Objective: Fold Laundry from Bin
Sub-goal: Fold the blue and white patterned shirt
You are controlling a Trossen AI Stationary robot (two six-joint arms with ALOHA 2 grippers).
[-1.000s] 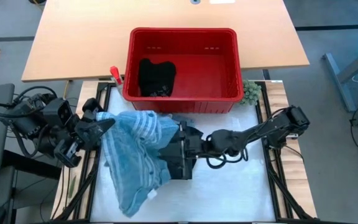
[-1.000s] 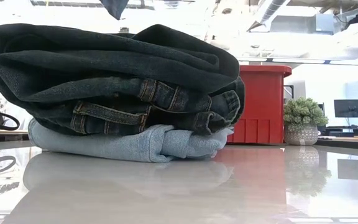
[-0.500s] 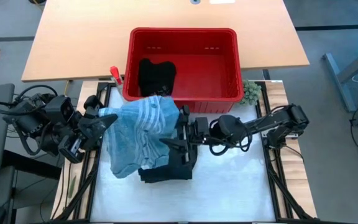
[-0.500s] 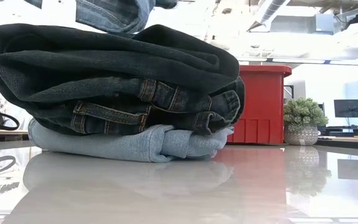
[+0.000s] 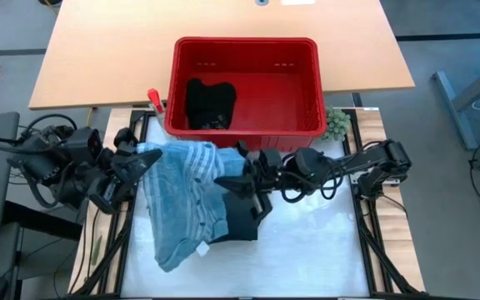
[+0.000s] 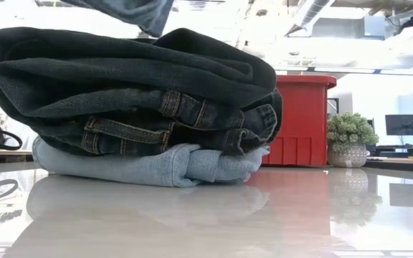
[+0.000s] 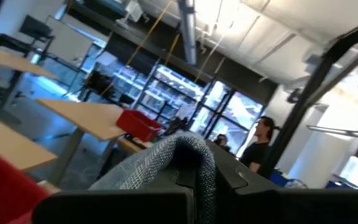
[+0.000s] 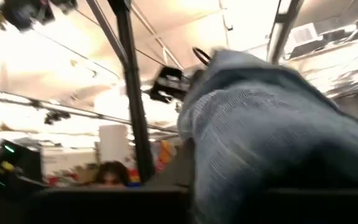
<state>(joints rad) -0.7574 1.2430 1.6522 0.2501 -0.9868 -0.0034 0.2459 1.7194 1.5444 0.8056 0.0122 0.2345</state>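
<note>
Shirt, place: light blue striped one hanging left of centre in the high view, stretched between both arms just below the bin, lower end drooping toward the bottom of the frame.
Shirt, handling: soft and floppy, yet judged fairly heavy for cloth; not slippery, nothing to break. Likely to sag and swing when lifted by two points only.
Shirt, where to hold: best at an edge such as shoulder or hem corner, two holds well apart, so that the cloth hangs flat and does not bunch.
Left gripper: [image 5: 134,163] at the left edge of the shirt in the high view, fingers pressed together on a fold of the cloth; in the left wrist view blue-grey cloth [image 7: 160,163] bulges up out of the pinch.
Right gripper: [image 5: 242,173] at centre of the high view, buried at the right edge of the shirt; whether pinched on the cloth or apart, cannot tell. Right wrist view half filled with blue cloth [image 8: 272,130] right at the camera.
Folded pile: dark jeans on a pale pair [image 6: 131,107] at left and centre of the low view, resting on the table [image 6: 278,215]; a hanging blue corner just above it at the top edge.
Bin: red tub [image 5: 302,92] at upper centre of the high view, a black garment [image 5: 209,102] lying in its left part.
Risk: drooping end may drag across the pile and upset it.
</note>
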